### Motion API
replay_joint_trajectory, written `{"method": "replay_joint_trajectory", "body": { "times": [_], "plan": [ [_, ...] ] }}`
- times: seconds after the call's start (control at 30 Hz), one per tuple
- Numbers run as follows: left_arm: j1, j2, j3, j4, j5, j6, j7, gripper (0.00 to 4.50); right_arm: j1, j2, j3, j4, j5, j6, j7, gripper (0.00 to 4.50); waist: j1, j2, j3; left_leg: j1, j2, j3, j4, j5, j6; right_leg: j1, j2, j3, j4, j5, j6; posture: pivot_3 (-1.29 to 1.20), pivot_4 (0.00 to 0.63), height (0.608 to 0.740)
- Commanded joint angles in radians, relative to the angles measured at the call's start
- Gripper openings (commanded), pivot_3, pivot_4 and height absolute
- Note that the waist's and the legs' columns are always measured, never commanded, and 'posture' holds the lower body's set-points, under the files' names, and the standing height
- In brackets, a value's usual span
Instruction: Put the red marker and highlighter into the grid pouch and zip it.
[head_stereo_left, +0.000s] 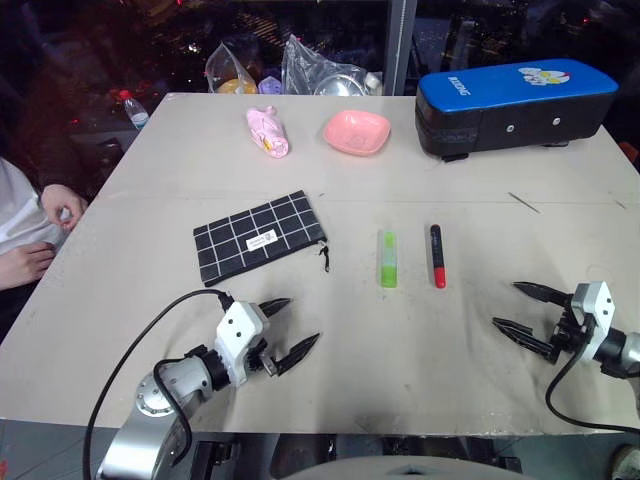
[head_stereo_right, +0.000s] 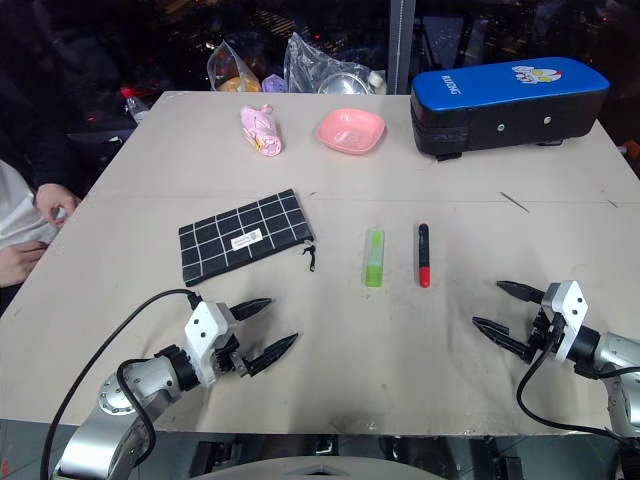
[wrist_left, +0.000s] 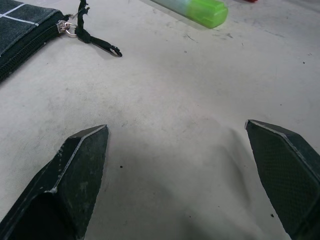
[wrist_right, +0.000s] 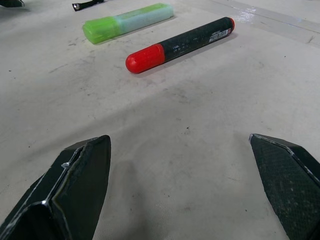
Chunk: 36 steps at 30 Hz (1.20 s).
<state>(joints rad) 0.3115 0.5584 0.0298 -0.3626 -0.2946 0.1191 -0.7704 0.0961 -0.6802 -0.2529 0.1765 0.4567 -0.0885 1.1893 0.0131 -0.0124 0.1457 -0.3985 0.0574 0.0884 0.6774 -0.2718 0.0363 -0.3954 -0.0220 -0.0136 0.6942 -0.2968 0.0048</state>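
Note:
The red marker lies on the table right of centre, black end away from me; it also shows ahead of my right fingers as the marker. Just left of it lies the lime-green highlighter, also seen as the highlighter. The grid pouch lies flat left of centre, its zip end and black pull toward the highlighter, and the zip looks closed. My left gripper hovers open near the front edge, below the pouch. My right gripper is open at the front right, apart from the marker.
A big blue-and-black case stands at the back right. A pink dish and a pink soft item sit at the back, with plastic bags behind. A person's hands rest at the table's left edge.

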Motion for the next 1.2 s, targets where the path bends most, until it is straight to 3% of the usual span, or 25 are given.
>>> {"method": "replay_joint_trajectory", "body": {
  "times": [0.03, 0.67, 0.87, 1.2],
  "plan": [
    [0.003, 0.007, 0.020, -0.037, 0.003, -0.011, 0.010, 4.45, -0.005, -0.011, -0.012, 0.000, 0.002, -0.021, 0.016, 4.50, 0.000, 0.000, 0.000, 0.000, 0.000, 0.000, 0.000, 0.000, 0.000, 0.000, 0.000, 0.000, 0.000, 0.000, 0.000, 0.00, 0.150, 0.716],
    [-0.018, 0.065, 0.074, 0.056, -0.008, -0.093, -0.046, 4.45, 0.005, 0.017, -0.003, -0.022, 0.005, -0.030, 0.024, 4.50, 0.000, 0.000, 0.000, 0.000, 0.000, 0.000, 0.000, 0.000, 0.000, 0.000, 0.000, 0.000, 0.000, 0.000, 0.000, 0.00, 0.150, 0.716],
    [-0.071, 0.094, 0.189, 0.198, -0.031, -0.168, -0.067, 4.45, 0.018, 0.059, 0.035, -0.206, 0.065, 0.043, 0.000, 4.50, -0.002, 0.000, 0.000, 0.000, 0.000, 0.000, 0.000, 0.000, 0.000, 0.000, 0.000, 0.000, 0.000, 0.000, 0.000, 0.00, 0.150, 0.716],
    [-0.221, 0.255, 0.334, 0.620, 0.028, -0.421, -0.159, 4.45, -0.051, 0.112, 0.110, -0.469, 0.136, 0.194, -0.112, 4.50, 0.001, -0.004, 0.002, 0.000, 0.000, 0.000, -0.001, 0.000, 0.000, 0.000, -0.002, -0.002, 0.000, 0.000, 0.000, 0.00, 0.150, 0.716]
  ]
}}
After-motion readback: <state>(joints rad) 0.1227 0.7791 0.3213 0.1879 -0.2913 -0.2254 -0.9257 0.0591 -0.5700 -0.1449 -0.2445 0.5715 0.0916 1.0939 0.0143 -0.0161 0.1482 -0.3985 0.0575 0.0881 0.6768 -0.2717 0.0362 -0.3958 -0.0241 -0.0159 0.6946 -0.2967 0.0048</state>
